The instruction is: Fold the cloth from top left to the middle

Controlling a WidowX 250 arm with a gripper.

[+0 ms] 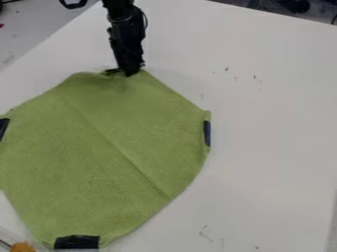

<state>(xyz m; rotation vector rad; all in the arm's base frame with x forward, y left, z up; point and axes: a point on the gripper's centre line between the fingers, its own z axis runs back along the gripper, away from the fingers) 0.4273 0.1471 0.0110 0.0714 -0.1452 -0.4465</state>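
Claw (125, 72) of the black arm (125, 34), at the upper edge of the green cloth (72, 162); whether it is released or clenched on the fabric cannot be told. The cloth lies across the left and middle of the white table (276, 128), its outline many-sided, with a crease running diagonally from upper left to lower right. Dark patches mark its left (3, 129), right (207, 133) and bottom (77, 242) edges. Near its lower left side, at the corner of the view, is an orange object (21, 247), only partly visible.
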